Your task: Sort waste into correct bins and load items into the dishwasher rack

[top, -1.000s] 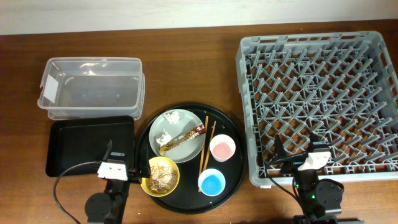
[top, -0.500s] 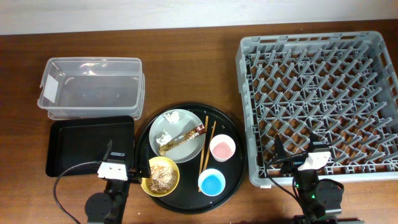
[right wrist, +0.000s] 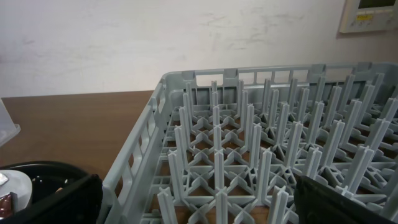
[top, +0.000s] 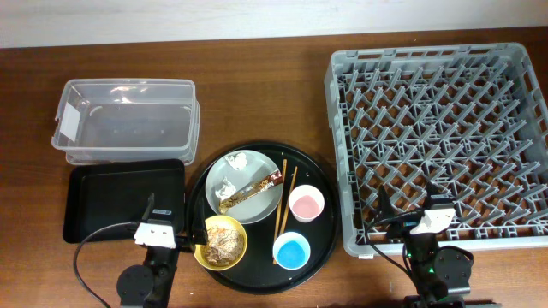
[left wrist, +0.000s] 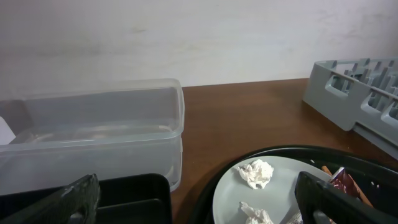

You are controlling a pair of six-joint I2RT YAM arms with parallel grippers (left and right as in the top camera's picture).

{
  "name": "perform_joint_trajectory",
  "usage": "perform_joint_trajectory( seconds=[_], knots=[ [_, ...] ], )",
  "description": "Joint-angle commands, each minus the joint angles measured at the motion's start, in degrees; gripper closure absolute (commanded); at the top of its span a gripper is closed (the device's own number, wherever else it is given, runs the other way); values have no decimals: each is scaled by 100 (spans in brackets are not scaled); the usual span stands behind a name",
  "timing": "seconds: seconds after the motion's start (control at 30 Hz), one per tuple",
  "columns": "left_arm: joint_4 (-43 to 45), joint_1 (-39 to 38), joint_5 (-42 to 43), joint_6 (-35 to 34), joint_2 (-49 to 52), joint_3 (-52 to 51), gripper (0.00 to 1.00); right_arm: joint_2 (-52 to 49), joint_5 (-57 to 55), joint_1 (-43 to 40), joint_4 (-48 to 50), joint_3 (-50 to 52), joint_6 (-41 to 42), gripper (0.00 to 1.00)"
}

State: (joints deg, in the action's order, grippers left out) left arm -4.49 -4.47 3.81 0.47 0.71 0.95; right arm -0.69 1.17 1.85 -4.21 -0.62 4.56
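The grey-green bowl on the round black tray holds the gold-brown wrapper and tissue bits; the tissue also shows in the left wrist view. The yellow bowl holds brown food scraps. Chopsticks, the pink cup and the blue cup lie beside them. The clear tub and the shallow black tray are at the left. The grey rack is at the right. My left gripper is open by the black tray. My right gripper is open at the rack's front edge.
The round black tray sits between the bins and the rack. Bare brown table lies behind it and along the front edge. A pale wall stands behind the table in both wrist views.
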Motion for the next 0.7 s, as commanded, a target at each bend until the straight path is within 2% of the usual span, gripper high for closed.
perform_joint_trajectory(
  seconds=[0.0, 0.07, 0.23, 0.4, 0.5, 0.53, 0.67],
  knots=[
    [13, 24, 52, -59, -39, -42, 1, 26, 76, -42, -13, 31, 48, 1],
    [-33, 22, 140, -92, -35, -9, 1, 22, 72, -42, -17, 31, 87, 1],
    [-859, 24, 396, -92, 142, 409, 1, 22, 72, -42, -535, -256, 87, 1],
    [-1287, 22, 413, -109, 1056, 1156, 1, -131, 72, -42, -1379, -885, 90, 1],
    [-1648, 22, 494, -109, 2085, 1906, 1, -573, 74, -42, -1915, -1379, 420, 1],
    [-1987, 22, 671, -109, 2863, 2522, 1, -970, 76, -42, -2225, -1716, 643, 1],
    [-3338, 22, 979, -107, 4728, 4159, 1, -2186, 122, -42, -2999, -2820, 669, 1]
  ],
)
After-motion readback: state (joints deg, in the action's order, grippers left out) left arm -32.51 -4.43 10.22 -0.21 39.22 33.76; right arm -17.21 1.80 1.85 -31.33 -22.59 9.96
